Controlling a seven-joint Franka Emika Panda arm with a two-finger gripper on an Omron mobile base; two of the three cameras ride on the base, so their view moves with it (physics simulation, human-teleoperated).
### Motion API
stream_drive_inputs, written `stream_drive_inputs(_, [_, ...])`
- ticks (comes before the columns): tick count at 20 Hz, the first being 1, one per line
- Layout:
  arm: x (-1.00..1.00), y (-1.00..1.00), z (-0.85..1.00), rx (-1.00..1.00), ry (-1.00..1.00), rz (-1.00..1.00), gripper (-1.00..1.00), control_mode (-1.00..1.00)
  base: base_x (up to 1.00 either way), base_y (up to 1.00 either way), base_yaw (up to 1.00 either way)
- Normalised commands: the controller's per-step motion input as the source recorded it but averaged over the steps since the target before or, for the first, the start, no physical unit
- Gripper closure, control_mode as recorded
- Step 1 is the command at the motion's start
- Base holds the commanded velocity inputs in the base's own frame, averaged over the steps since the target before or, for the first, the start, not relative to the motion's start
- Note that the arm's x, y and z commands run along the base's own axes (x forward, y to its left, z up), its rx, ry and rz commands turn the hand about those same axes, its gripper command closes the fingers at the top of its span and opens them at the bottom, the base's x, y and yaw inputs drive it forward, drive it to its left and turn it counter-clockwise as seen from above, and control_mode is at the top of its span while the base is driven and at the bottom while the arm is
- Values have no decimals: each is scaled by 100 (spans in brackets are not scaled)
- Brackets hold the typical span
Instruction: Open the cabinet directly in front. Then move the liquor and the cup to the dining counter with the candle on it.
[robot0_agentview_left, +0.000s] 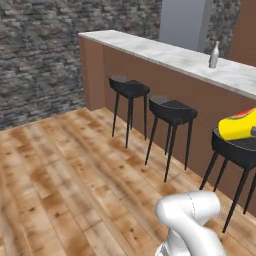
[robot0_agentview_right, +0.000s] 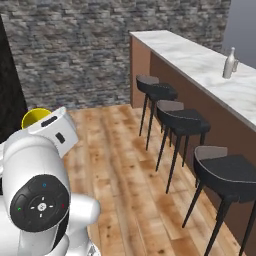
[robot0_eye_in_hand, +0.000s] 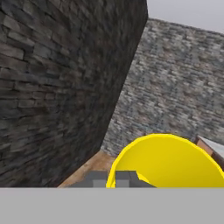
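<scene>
Three dark stools (robot0_agentview_left: 172, 111) stand in a row on the wooden plank floor (robot0_agentview_left: 75, 165) along the brown wood base of the long white grey-veined marble dining counter (robot0_agentview_left: 165, 52). The two-finger gripper (robot0_eye_in_hand: 117, 178) is clamped shut on the yellow tapered cup (robot0_eye_in_hand: 168, 162) with a red-orange mark, whose open rim sits right in front of the dark finger tips (robot0_eye_in_hand: 127, 178) in the hand view. In the left base view the cup (robot0_agentview_left: 239, 125) lies on its side in the air, just above the nearest stool's seat and below the counter's edge. In the right base view its yellow rim (robot0_agentview_right: 35, 116) peeks out behind the white hand. The slim greyish-beige glass liquor bottle (robot0_agentview_left: 214, 55) stands upright on the counter top, well beyond the gripper. A grey stone wall (robot0_eye_in_hand: 52, 87) rises ahead of the hand.
</scene>
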Motion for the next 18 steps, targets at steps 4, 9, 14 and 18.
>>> stream_drive_inputs(4, [0,0,0,0,0,0,100,100,35,0,-25])
stream_drive_inputs(9, [0,0,0,0,0,0,100,100,29,0,-28])
stream_drive_inputs(14, [0,0,0,0,0,0,100,100,32,0,-31])
stream_drive_inputs(18, [0,0,0,0,0,0,100,100,48,0,-33])
